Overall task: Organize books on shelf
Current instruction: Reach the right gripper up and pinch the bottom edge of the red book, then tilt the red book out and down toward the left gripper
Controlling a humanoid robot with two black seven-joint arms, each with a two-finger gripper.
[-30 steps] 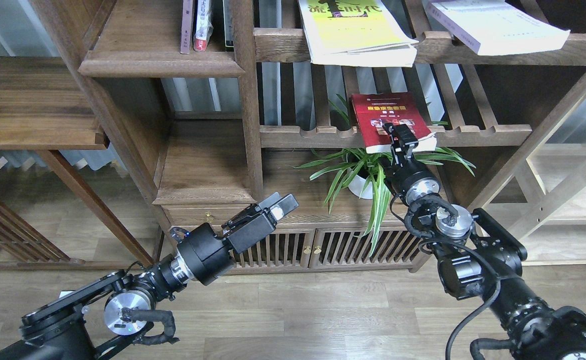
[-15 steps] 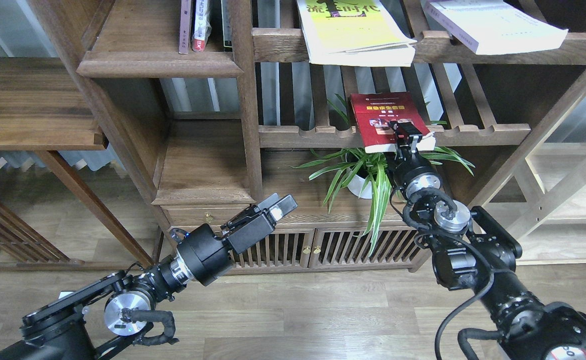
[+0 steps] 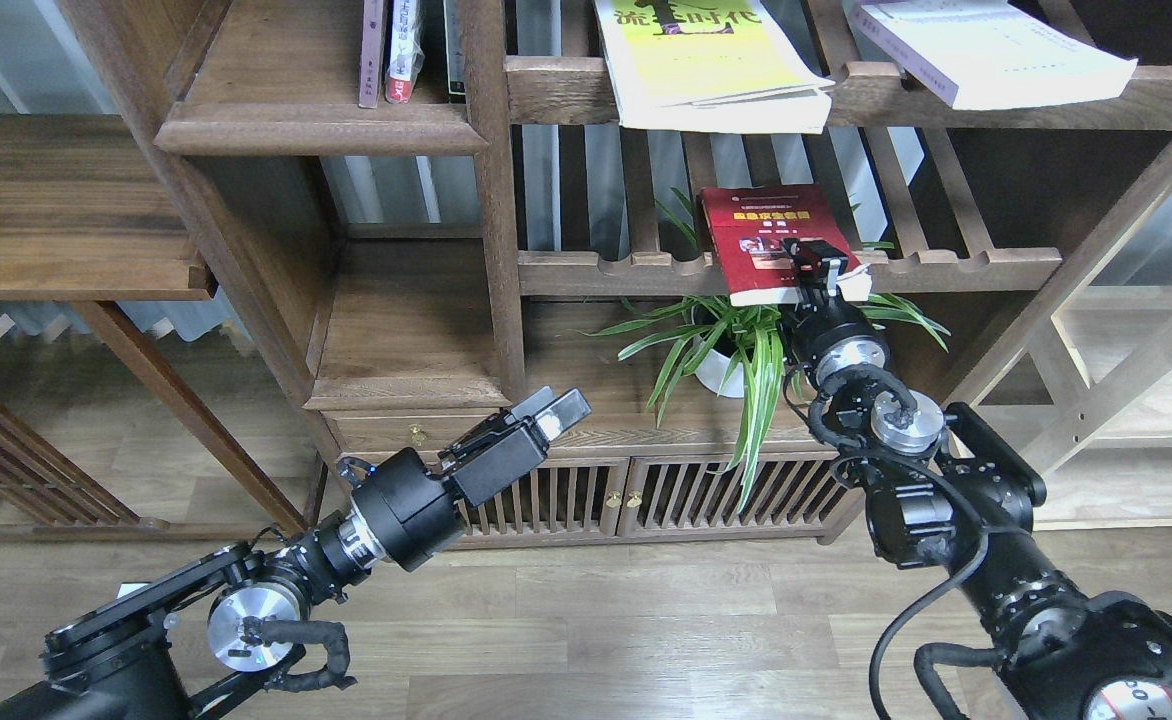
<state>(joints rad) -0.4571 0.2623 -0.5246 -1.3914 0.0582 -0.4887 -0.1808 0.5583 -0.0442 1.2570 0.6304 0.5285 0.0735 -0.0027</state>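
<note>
The dark red book (image 3: 758, 228) lies on the lower slatted rack, its front edge hanging over the rail. My right gripper (image 3: 819, 262) is at the book's front right corner; whether its fingers clamp the book I cannot tell. The yellow-green book (image 3: 706, 55) and the thick white book (image 3: 986, 45) lie on the upper slatted rack. The shelf (image 3: 276, 75), a solid plank with a moulded front edge, is at the upper left with thin books standing at its right side. My left gripper (image 3: 558, 407) is open and empty, low in front of the drawer board.
A potted green plant (image 3: 736, 345) stands under the red book, beside my right arm. A drawer board with a brass knob (image 3: 416, 435) and slatted cabinet doors (image 3: 636, 495) are below. A wooden post (image 3: 491, 200) separates the narrow compartment from the racks.
My right gripper has moved right along the red book's front edge to its right corner. The book and my left arm have stayed put.
</note>
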